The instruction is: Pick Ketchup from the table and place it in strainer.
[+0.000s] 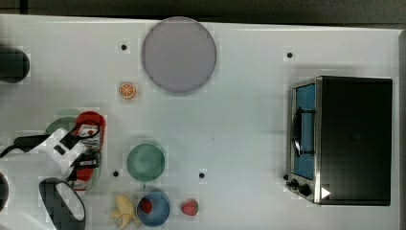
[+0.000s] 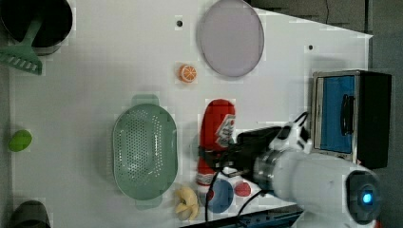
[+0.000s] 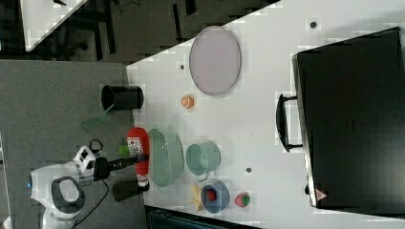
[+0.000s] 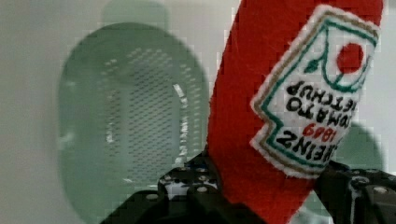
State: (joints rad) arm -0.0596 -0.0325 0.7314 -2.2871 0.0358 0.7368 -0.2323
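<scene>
The ketchup [image 2: 216, 137], a red bottle with a white label, hangs lifted off the white table [image 2: 95, 71], clamped near its neck by the gripper [image 2: 212, 159], just beside the mint-green strainer [image 2: 144, 151], the left view shows; a toaster oven [image 2: 349, 116] stands well apart.

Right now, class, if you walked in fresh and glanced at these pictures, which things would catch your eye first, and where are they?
First the red ketchup bottle, clamped in the robot's gripper and held beside the pale green strainer, which lies empty on the white table. Next comes the black toaster oven with its blue door at the top view's right. Then the big grey round plate near the top view's upper edge, with a small orange slice beside it.
</scene>
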